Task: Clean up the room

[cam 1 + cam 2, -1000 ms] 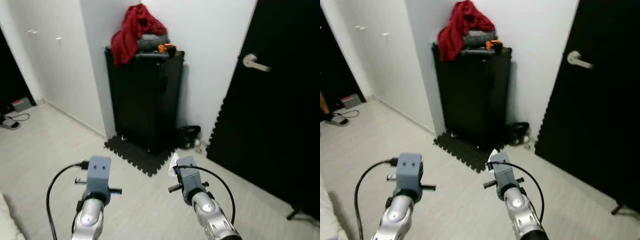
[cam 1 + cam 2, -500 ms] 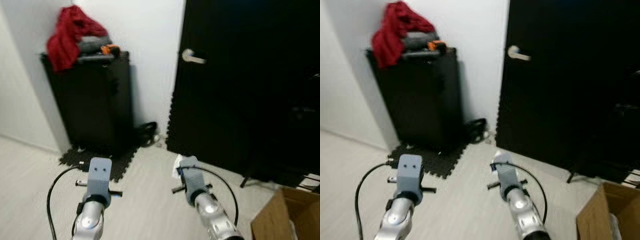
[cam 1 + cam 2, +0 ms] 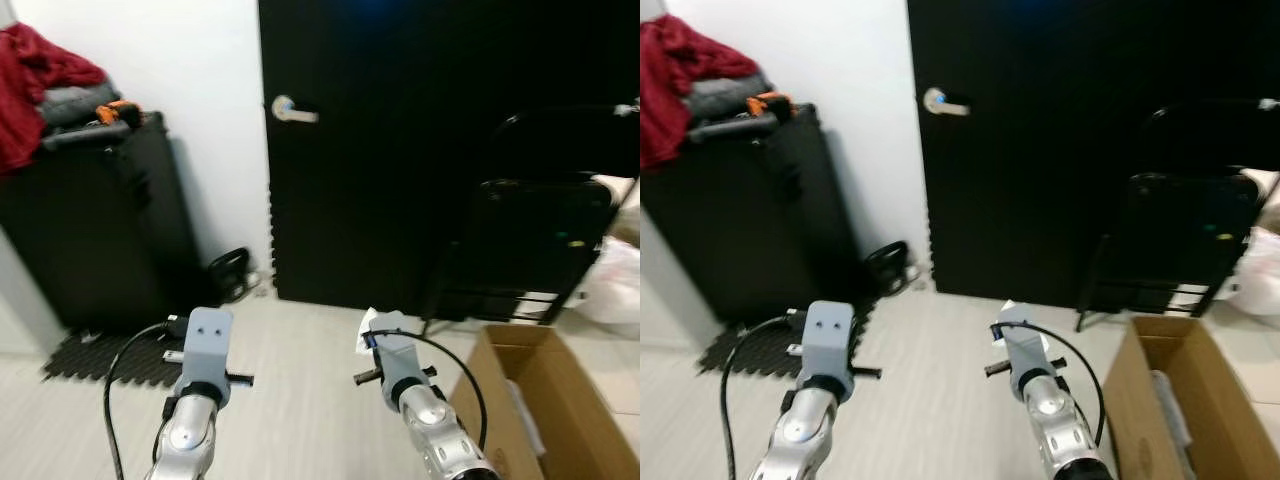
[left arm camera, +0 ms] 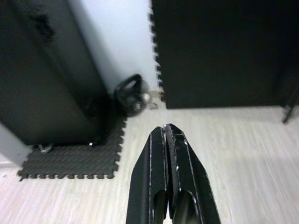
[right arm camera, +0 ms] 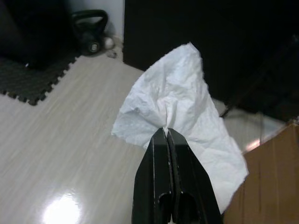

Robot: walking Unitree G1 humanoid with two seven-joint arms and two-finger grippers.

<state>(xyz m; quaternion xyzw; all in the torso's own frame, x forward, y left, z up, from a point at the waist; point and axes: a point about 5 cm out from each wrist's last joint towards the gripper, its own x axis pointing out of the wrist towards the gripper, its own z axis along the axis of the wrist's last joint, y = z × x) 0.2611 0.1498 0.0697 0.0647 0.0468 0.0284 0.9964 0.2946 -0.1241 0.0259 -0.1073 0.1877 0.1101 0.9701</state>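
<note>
My right gripper (image 5: 166,132) is shut on a crumpled white tissue (image 5: 180,108), held in the air above the pale wood floor. In the left eye view a bit of the tissue (image 3: 368,323) peeks out past the right wrist. An open cardboard box (image 3: 545,400) stands on the floor just right of that arm, with some things inside. My left gripper (image 4: 166,129) is shut with nothing in it and points over the floor toward a black kettlebell (image 4: 131,95).
A black door (image 3: 400,150) with a silver handle (image 3: 290,108) faces me. Left of it stands a black cabinet (image 3: 90,230) with red cloth (image 3: 30,75) on top, on a black foam mat (image 4: 70,156). A black folding chair (image 3: 530,240) leans at the right.
The camera has swung to the right: the cabinet slid to the left edge, and the chair and the cardboard box came into view. Both arms keep their pose.
</note>
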